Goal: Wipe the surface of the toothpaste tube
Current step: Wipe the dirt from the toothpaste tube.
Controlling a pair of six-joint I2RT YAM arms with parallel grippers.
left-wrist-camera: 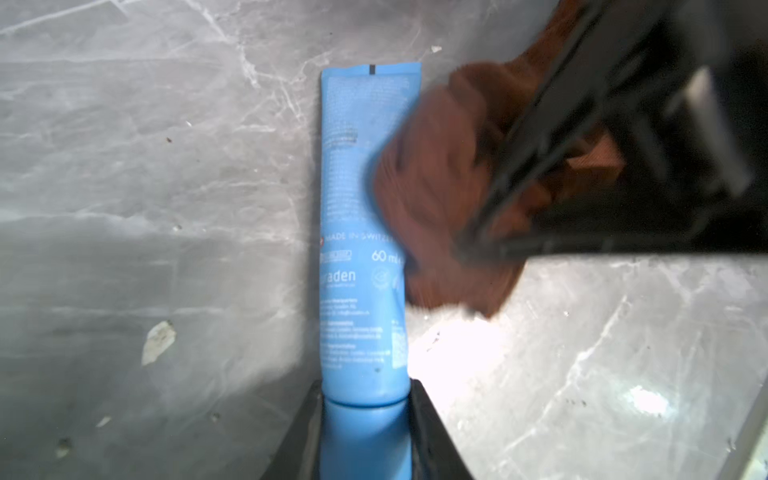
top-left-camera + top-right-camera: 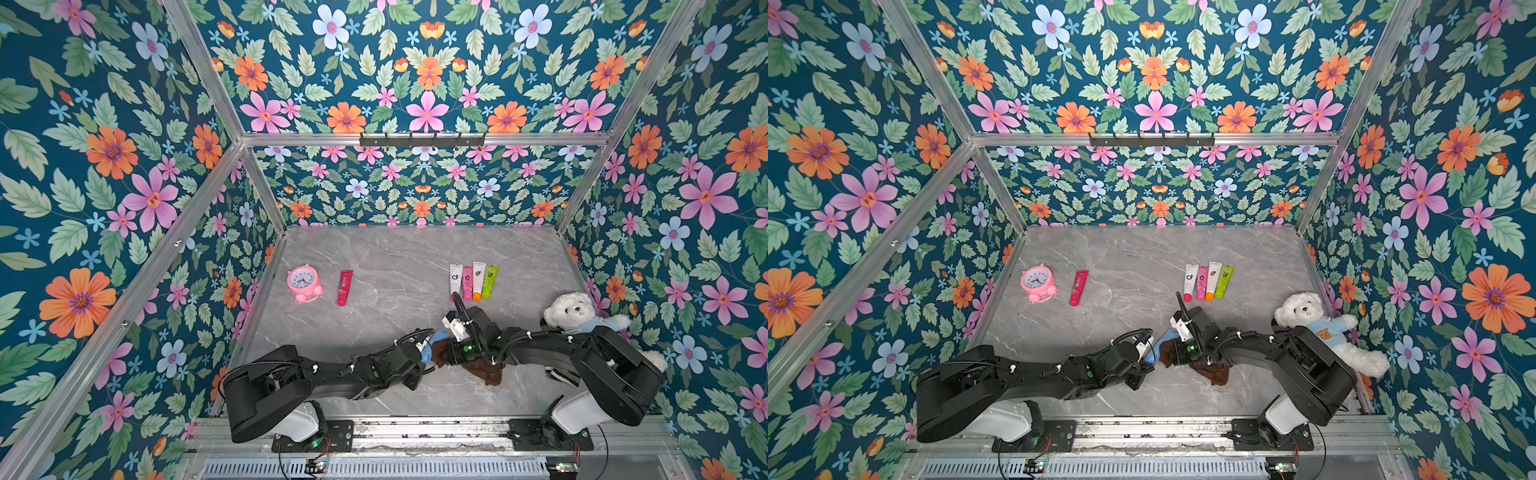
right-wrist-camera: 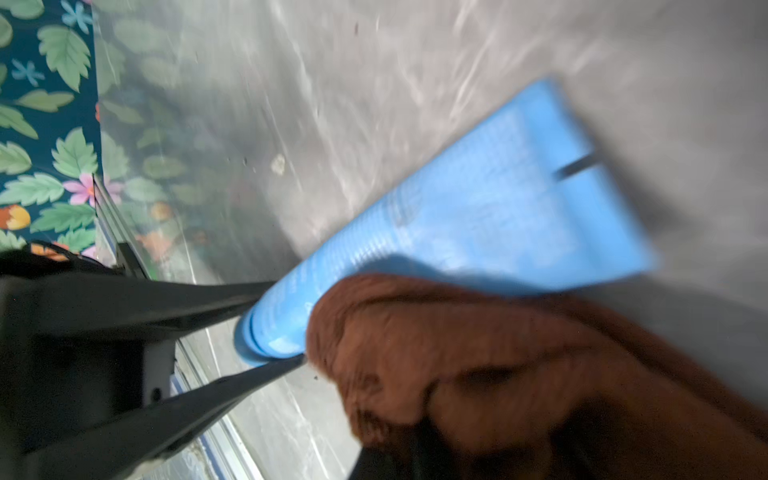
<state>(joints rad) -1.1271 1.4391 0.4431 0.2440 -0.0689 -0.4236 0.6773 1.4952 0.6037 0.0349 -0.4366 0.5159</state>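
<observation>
Left fingers clamped on the cap end of the blue toothpaste tube, front-centre over the tabletop. Right fingers pinched tight on the brown cloth, which is pressed against the tube's side. Stroke lengthwise with light pressure, or the tube may pivot.

Black jointed arms, white bases, black cables

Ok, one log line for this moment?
phase: wiping | left gripper: shut on blue toothpaste tube, cap end | right gripper: shut on brown cloth | contact: cloth on tube
</observation>
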